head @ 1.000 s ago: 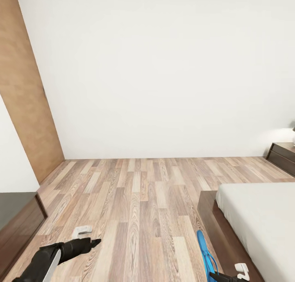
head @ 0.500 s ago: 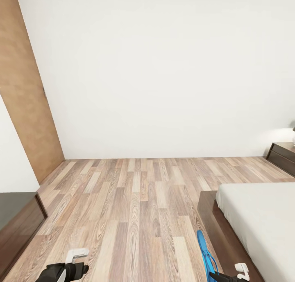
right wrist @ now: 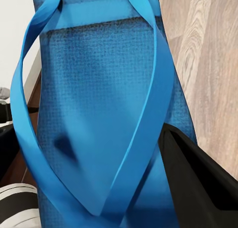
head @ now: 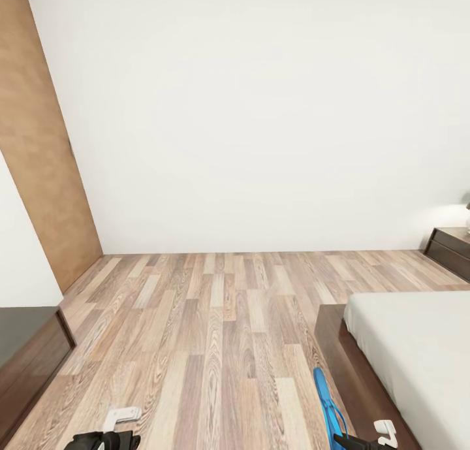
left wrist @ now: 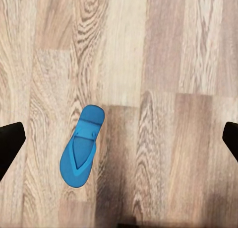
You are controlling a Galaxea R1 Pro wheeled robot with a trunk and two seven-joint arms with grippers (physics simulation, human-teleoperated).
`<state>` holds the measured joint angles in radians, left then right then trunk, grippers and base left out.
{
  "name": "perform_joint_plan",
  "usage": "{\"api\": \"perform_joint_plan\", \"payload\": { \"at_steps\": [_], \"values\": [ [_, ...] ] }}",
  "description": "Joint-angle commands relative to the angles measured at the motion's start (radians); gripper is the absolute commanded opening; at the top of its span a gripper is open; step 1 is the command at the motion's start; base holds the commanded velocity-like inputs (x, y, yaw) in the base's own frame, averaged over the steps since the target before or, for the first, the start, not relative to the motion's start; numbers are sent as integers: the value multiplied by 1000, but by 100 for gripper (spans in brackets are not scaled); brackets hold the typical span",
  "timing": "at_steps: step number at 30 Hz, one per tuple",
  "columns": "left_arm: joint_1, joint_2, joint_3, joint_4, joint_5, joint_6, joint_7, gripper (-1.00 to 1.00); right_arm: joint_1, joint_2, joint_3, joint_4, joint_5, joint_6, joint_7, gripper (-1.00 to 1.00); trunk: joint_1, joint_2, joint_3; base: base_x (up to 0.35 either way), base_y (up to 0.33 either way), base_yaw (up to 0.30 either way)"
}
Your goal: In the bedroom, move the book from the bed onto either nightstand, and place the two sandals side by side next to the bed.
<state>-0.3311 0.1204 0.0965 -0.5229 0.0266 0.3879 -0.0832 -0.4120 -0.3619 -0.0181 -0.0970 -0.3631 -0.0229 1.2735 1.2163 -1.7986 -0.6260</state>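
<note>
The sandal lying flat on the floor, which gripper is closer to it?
Left. The left gripper hovers open above that sandal; the right gripper grips the other sandal beside the bed.

We are looking down on a flat bright blue flip-flop sandal point(left wrist: 82, 147) lying on the brown wood-plank floor point(left wrist: 163, 64), our two black fingertips point(left wrist: 10, 143) spread wide apart above it.

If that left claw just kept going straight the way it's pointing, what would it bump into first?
Probably the bare wood floor. The left gripper points down at the planks with its fingers spread wide. A blue sandal lies flat there, off to one side of the centre line, so the gripper would likely miss it.
</note>
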Motion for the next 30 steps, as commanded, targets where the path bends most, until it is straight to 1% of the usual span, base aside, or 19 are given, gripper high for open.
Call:
{"api": "perform_joint_plan", "payload": {
  "at_steps": [1,8,15,16,17,19,20,21,23,25,26,27,30],
  "values": [
    [0,-1,5,-1,3,6,-4,100,-1,0,-2,0,1,0,3,-100,0,-1,-1,0,0,0],
    [0,-1,5,0,3,5,-4,100,-1,0,-2,0,1,0,3,-100,0,-1,-1,0,0,0],
    [0,-3,2,-1,2,3,-3,100,-1,0,-1,0,1,1,0,-100,27,-50,-23,0,0,0],
    [0,-3,2,-1,2,2,-3,100,-1,0,-1,0,1,1,-6,-100,31,-57,-26,0,0,0],
    [0,-3,2,-1,2,2,-3,100,-1,0,0,0,1,1,-29,-100,34,-64,-29,0,0,0],
    [0,-4,2,-1,2,2,-3,100,-1,3,1,-2,4,7,-100,-100,42,-78,-36,0,0,0],
    [0,-4,2,-1,2,2,-4,100,-1,13,2,-5,6,11,-134,-100,46,-85,-39,0,0,0],
    [0,-4,2,-1,2,2,-4,100,-1,22,2,-7,6,12,-149,-100,50,-92,-42,0,0,0],
    [0,-4,2,-1,3,2,-4,100,-1,66,2,-16,9,21,-189,-100,57,-106,-48,0,0,0],
    [0,-6,2,-1,4,2,-4,100,-3,110,3,-34,10,48,-207,-100,65,-120,-54,0,0,0],
    [0,-8,2,-1,4,2,-4,100,-4,131,3,-48,10,76,-211,-100,69,-127,-57,0,0,0],
    [0,-9,2,-1,4,3,-4,100,-5,141,3,-56,10,94,-213,-100,73,-134,-61,0,0,0],
    [0,-13,2,-2,4,4,-4,100,-8,194,3,-123,9,232,-223,-100,84,-155,-70,0,0,0]
  ]
}}
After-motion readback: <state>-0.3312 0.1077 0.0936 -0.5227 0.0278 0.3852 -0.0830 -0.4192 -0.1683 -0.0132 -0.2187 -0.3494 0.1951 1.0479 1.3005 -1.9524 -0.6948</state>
